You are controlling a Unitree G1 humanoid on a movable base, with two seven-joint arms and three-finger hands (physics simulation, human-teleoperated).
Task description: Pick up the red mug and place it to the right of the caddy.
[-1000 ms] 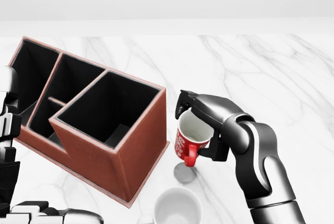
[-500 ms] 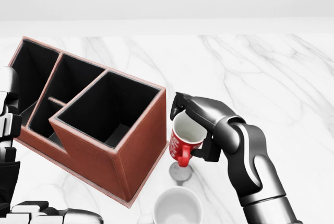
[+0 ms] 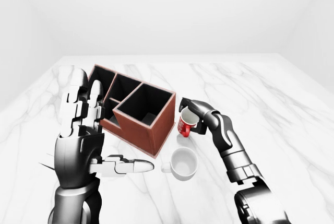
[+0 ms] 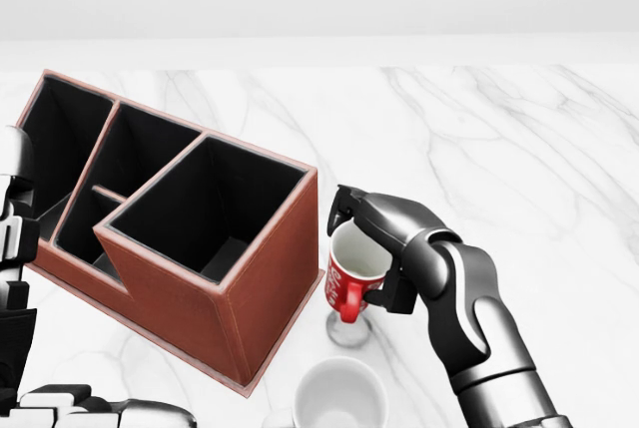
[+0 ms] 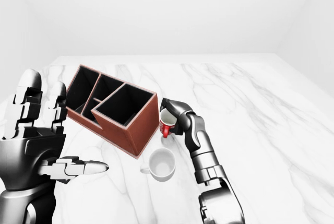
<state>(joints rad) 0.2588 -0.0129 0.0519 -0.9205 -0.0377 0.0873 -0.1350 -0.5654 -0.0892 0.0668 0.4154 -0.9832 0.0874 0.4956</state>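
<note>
Count, head view: one red mug (image 4: 351, 273), one white mug (image 4: 339, 394), one caddy (image 4: 170, 216), all on one white marble table (image 4: 519, 149).

My right hand (image 4: 384, 248) has the red mug. Fingers (image 4: 349, 204) hook over the rim on the side at 12 o'clock; the lower finger sits under the mug's right side at about 4 o'clock. The grip is closed around the mug. The mug is tilted, its mouth showing white inside and turned up toward the camera. Its red handle points down, toward 6 o'clock. A round grey shadow lies on the marble just below the mug, apart from its base, so I read the mug as held above the table.

Position of the red mug: just beside the caddy's right wall, at the caddy's 3 o'clock. I cannot tell whether it touches the wall.

Caddy: reddish-brown outside, black inside. I count four compartments: one large one nearest the mug, the others toward 10 o'clock.

White mug: upright on the table at 6 o'clock from the red mug, near it, cut by the bottom edge of the head view.

My left hand (image 3: 86, 130), left-eye view: raised, open, fingers extended upward, thumb pointing to 3 o'clock, holding nothing.
</note>
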